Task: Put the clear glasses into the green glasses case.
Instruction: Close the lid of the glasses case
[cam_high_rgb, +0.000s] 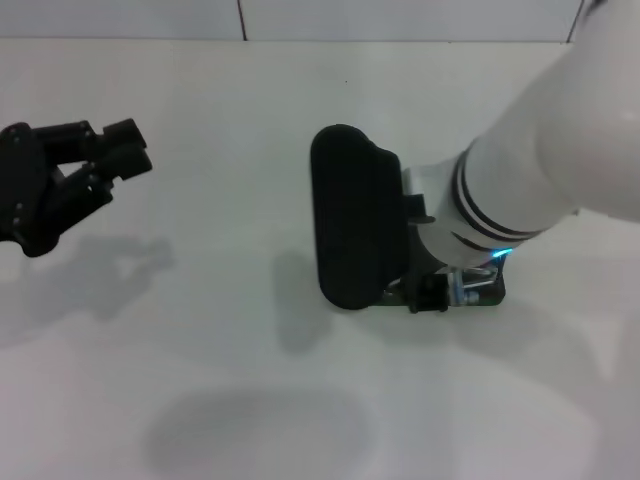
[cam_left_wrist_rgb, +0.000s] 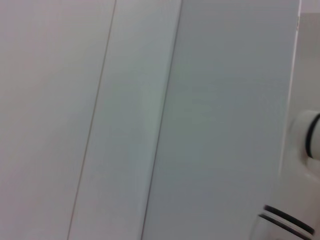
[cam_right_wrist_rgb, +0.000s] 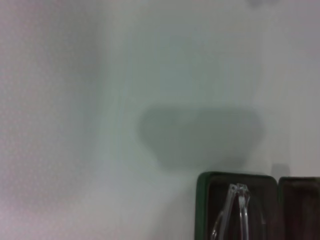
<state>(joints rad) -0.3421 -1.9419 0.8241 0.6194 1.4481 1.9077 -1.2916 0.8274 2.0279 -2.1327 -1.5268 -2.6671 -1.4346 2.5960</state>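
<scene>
The green glasses case (cam_high_rgb: 352, 222) lies open in the middle of the table, its dark lid folded back. My right arm reaches down over its base, and the right gripper (cam_high_rgb: 432, 288) hangs at the case's left side. In the right wrist view the case (cam_right_wrist_rgb: 201, 200) shows a green rim and dark lining. The clear glasses (cam_right_wrist_rgb: 238, 207) rest inside it, thin temples folded. My left gripper (cam_high_rgb: 128, 150) hovers far to the left, open and holding nothing.
White tabletop (cam_high_rgb: 200, 380) all around, with soft shadows on it. A pale wall runs along the far edge (cam_high_rgb: 240, 20). The left wrist view shows only pale panels and a bit of the white right arm (cam_left_wrist_rgb: 305, 165).
</scene>
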